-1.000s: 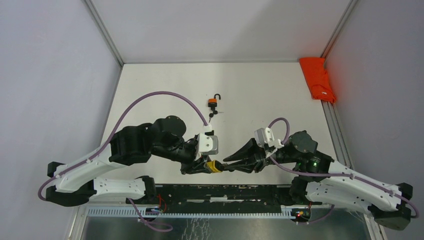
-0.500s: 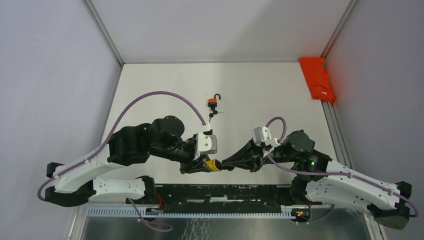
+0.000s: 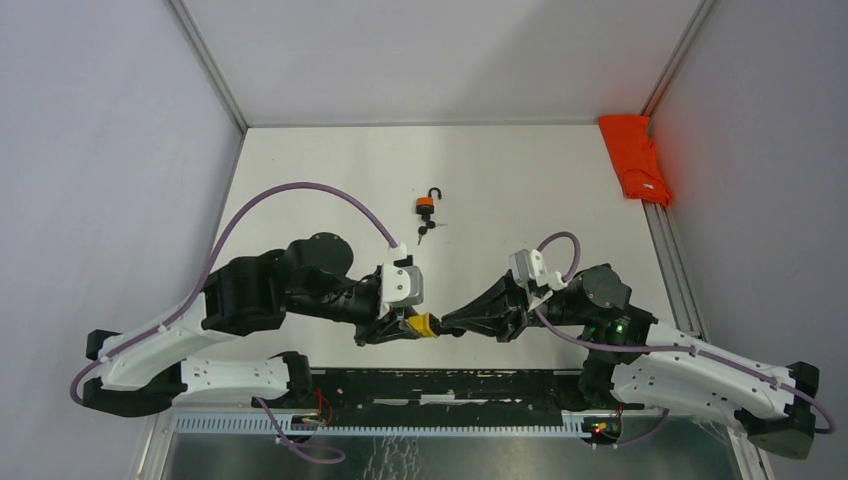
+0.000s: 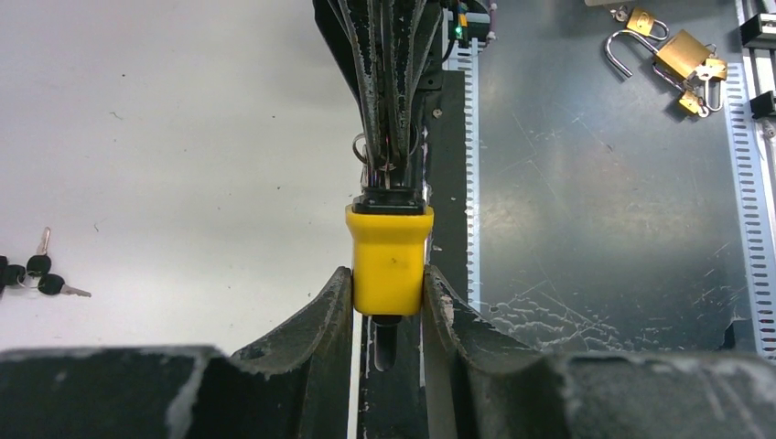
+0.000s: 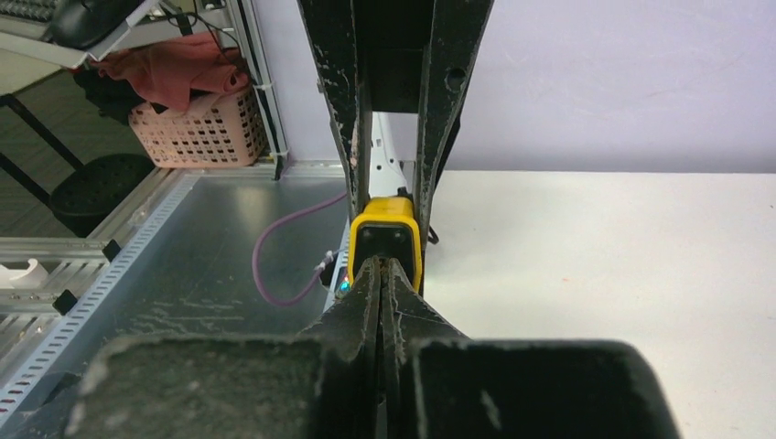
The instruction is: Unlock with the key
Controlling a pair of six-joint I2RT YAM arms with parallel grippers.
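My left gripper (image 4: 389, 276) is pinching the yellow padlock (image 4: 389, 261) by its sides, one finger on each flank. In the left wrist view that sits dead centre, a bit below the middle of the frame. The shackle end points down between my fingers, where it's too dark to see, and the black end points up.

My right gripper (image 5: 380, 271) has its fingers pressed flat together, with the tips right at the padlock's dark end face. From the left wrist view those fingers come down from the top edge, and a thin metal key ring (image 4: 362, 150) pokes out on either side of them. So the key is clamped in there, but the blade is hidden and I can't tell how far in it sits.

In the top view the two grippers meet nose to nose at lower centre, just above the black rail along the near edge of the white table (image 3: 520, 180).

Other stuff lying around:
- An orange padlock (image 3: 426, 205) with its shackle swung open, up in the middle of the table, well apart from my grippers.
- A small bunch of black-headed keys (image 3: 428, 229) just below the orange padlock.
- A red cloth (image 3: 632, 155) at the upper right of the top view.
- Brass padlocks (image 4: 682, 55) on the scratched metal plate at the upper right of the left wrist view.
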